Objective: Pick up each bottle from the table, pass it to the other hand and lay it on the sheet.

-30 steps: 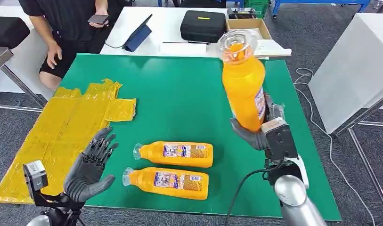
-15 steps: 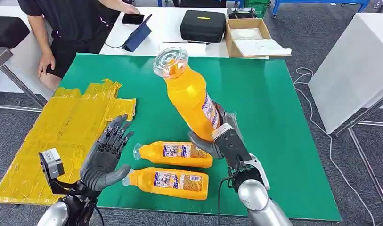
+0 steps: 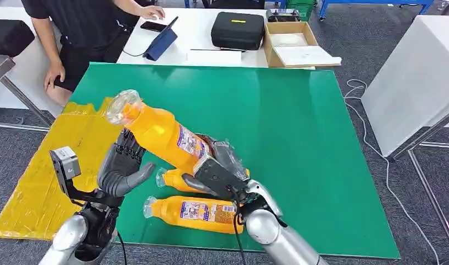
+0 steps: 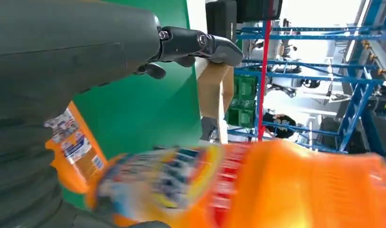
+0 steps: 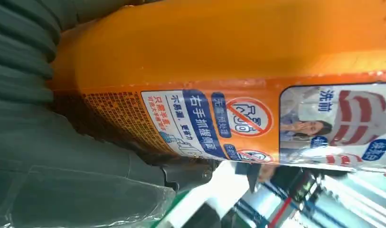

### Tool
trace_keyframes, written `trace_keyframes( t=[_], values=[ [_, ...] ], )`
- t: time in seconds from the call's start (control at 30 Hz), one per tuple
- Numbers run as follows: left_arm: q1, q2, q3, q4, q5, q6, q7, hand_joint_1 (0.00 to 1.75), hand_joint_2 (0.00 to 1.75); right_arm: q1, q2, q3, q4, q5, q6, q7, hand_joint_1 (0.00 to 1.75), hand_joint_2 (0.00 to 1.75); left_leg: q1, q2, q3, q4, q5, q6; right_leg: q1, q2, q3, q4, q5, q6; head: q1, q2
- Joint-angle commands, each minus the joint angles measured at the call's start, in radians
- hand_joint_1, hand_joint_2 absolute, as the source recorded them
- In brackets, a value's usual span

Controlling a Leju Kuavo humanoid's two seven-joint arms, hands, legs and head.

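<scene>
Orange bottle (image 3: 161,132) clamped at its base by right hand (image 3: 214,171), tilted, clear cap end toward yellow sheet (image 3: 51,160), lifted above green table (image 3: 299,121). Left hand (image 3: 121,168) just beside bottle's neck, fingers apart, holding nothing; contact unclear. Two more bottles (image 3: 197,212) lie flat on table below.
</scene>
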Motion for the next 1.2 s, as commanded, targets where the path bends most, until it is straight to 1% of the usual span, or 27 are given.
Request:
trace_keyframes(
  t=[0.03,0.1,0.13,0.17,0.27,0.37,0.4,0.43,0.47,0.5,0.53,0.57,0.6,0.63,0.8,0.83,0.97,1.0,1.03,1.1,1.13,1.2],
  values=[
    [-0.069,-0.039,0.013,0.12,0.046,-0.006,0.025,0.0,1.75,-0.104,0.024,0.112,0.188,-0.003,0.015,0.008,1.71,1.75,0.0,0.0,0.001,0.0,0.001,-0.002,0.0,-0.001,0.001,-0.001,0.001,-0.001,0.0,0.0],
    [-0.071,-0.036,0.01,0.123,0.062,-0.01,0.023,0.0,1.75,-0.111,0.03,0.123,0.215,-0.004,0.017,0.007,1.73,1.75,0.001,0.001,0.001,-0.001,0.0,-0.003,0.001,0.0,0.002,-0.001,0.001,-0.001,0.0,0.0],
    [-0.072,-0.033,0.006,0.123,0.076,-0.014,0.024,0.0,1.75,-0.115,0.033,0.129,0.227,-0.006,0.017,0.003,1.68,1.75,0.001,0.001,0.001,-0.001,0.001,-0.004,0.001,0.0,0.002,-0.002,0.002,-0.002,0.0,0.0],
    [-0.073,-0.033,0.001,0.121,0.084,-0.015,0.025,0.0,1.75,-0.119,0.034,0.133,0.235,-0.007,0.017,0.001,1.71,1.75,0.001,-0.001,0.001,-0.001,0.001,-0.003,0.0,-0.001,0.002,-0.001,0.001,-0.001,0.0,0.0],
    [-0.073,-0.033,0.001,0.121,0.084,-0.015,0.025,0.0,1.75,-0.119,0.034,0.133,0.235,-0.007,0.017,0.001,1.71,1.75,0.0,-0.001,0.001,0.0,0.001,-0.002,0.0,-0.001,0.001,-0.001,0.001,-0.001,0.0,0.0],
    [-0.079,-0.035,-0.007,0.112,0.106,-0.02,0.034,0.0,1.75,-0.124,0.035,0.136,0.251,-0.004,0.019,0.002,1.75,1.75,0.0,-0.001,0.0,0.0,0.001,-0.002,0.0,-0.001,0.001,-0.001,0.0,-0.001,0.0,0.0],
    [-0.084,-0.039,-0.013,0.105,0.108,-0.021,0.036,0.0,1.75,-0.127,0.037,0.139,0.264,0.001,0.02,0.003,1.75,1.75,0.001,-0.001,0.0,0.0,0.001,-0.003,0.001,-0.002,0.001,-0.001,0.001,-0.002,0.0,0.0],
    [-0.089,-0.037,-0.02,0.102,0.127,-0.029,0.046,0.0,1.75,-0.13,0.043,0.139,0.278,0.003,0.025,0.002,1.71,1.75,0.001,-0.001,0.0,0.0,0.001,-0.002,0.0,-0.002,0.001,-0.001,0.0,-0.001,0.0,0.0],
    [-0.091,-0.04,-0.022,0.098,0.139,-0.033,0.05,0.0,1.75,-0.132,0.045,0.14,0.284,0.008,0.026,0.001,1.73,1.75,0.002,-0.001,0.0,0.0,0.001,-0.005,0.002,-0.003,0.001,-0.002,0.002,-0.003,0.0,0.0],
    [-0.097,-0.041,-0.033,0.09,0.156,-0.042,0.061,0.0,1.75,-0.137,0.05,0.141,0.299,0.016,0.029,0.002,1.73,1.75,0.001,-0.002,0.0,0.0,0.001,-0.002,0.0,-0.002,0.001,-0.001,0.001,-0.001,0.0,0.0],
    [-0.099,-0.045,-0.04,0.085,0.174,-0.05,0.07,0.0,1.75,-0.141,0.052,0.143,0.305,0.022,0.032,0.001,1.73,1.75,0.001,-0.002,0.0,0.0,0.001,-0.003,0.001,-0.002,0.001,-0.001,0.001,-0.001,0.0,0.0],
    [-0.103,-0.045,-0.048,0.079,0.183,-0.055,0.076,0.0,1.75,-0.146,0.055,0.149,0.315,0.033,0.035,0.005,1.69,1.75,0.001,-0.002,-0.001,0.0,0.001,-0.002,0.0,-0.002,0.0,0.0,0.001,-0.001,0.0,0.0],
    [-0.108,-0.047,-0.056,0.07,0.185,-0.056,0.078,0.0,1.75,-0.152,0.057,0.153,0.323,0.049,0.033,0.011,1.75,1.75,0.001,-0.001,-0.001,0.001,0.001,-0.003,0.001,-0.002,0.0,-0.001,0.001,-0.001,0.0,0.0],
    [-0.112,-0.047,-0.064,0.063,0.188,-0.058,0.082,0.0,1.75,-0.153,0.063,0.147,0.332,0.054,0.038,0.013,1.69,1.75,0.001,-0.001,-0.001,0.001,0.001,-0.002,0.001,-0.001,0.0,0.0,0.001,-0.001,0.0,0.0],
    [-0.112,-0.048,-0.068,0.057,0.19,-0.057,0.087,0.0,1.75,-0.153,0.065,0.146,0.335,0.055,0.039,0.013,1.69,1.75,0.001,-0.002,-0.001,0.001,0.001,-0.003,0.001,-0.002,0.0,0.0,0.0,-0.001,0.0,0.0],
    [-0.115,-0.045,-0.07,0.059,0.194,-0.059,0.088,0.0,1.75,-0.156,0.063,0.153,0.335,0.066,0.045,0.017,1.73,1.75,0.001,-0.001,-0.001,0.001,0.001,-0.002,0.0,-0.002,0.0,0.0,0.0,-0.001,0.0,0.0],
    [-0.146,-0.053,-0.092,0.058,0.191,-0.05,0.097,0.0,1.75,-0.161,0.079,0.174,0.354,0.102,0.085,0.039,1.71,1.75,0.001,-0.002,-0.002,0.001,0.001,-0.003,0.0,-0.003,0.0,0.0,0.0,-0.001,0.0,0.0],
    [-0.153,-0.058,-0.095,0.06,0.186,-0.039,0.097,0.0,1.75,-0.157,0.086,0.174,0.358,0.106,0.09,0.039,1.69,1.75,0.001,-0.002,-0.002,0.001,0.001,-0.003,0.001,-0.003,0.0,0.0,0.0,-0.001,0.0,0.0],
    [-0.154,-0.061,-0.095,0.062,0.188,-0.036,0.099,0.0,1.75,-0.153,0.09,0.175,0.358,0.107,0.09,0.039,1.75,1.75,0.001,-0.002,-0.002,0.001,0.001,-0.003,0.001,-0.003,-0.001,0.0,0.0,-0.001,0.0,0.0],
    [-0.148,-0.064,-0.093,0.067,0.191,-0.034,0.098,0.0,1.75,-0.142,0.093,0.17,0.346,0.11,0.092,0.038,1.73,1.75,0.001,-0.003,-0.001,0.001,0.001,-0.003,0.001,-0.004,0.0,-0.001,0.0,-0.001,0.0,0.0],
    [-0.146,-0.064,-0.093,0.068,0.191,-0.034,0.098,0.51,1.75,-0.141,0.094,0.17,0.346,0.11,0.092,0.038,1.75,1.75,0.002,-0.003,-0.001,0.001,0.001,-0.004,0.001,-0.004,0.0,-0.001,0.001,-0.002,0.0,0.0],
    [-0.143,-0.064,-0.093,0.069,0.191,-0.033,0.098,0.51,1.75,-0.141,0.093,0.17,0.345,0.11,0.092,0.038,1.75,1.75,0.001,-0.002,-0.001,0.001,0.001,-0.002,0.0,-0.003,0.0,-0.001,0.0,-0.001,0.0,0.0]
  ],
)
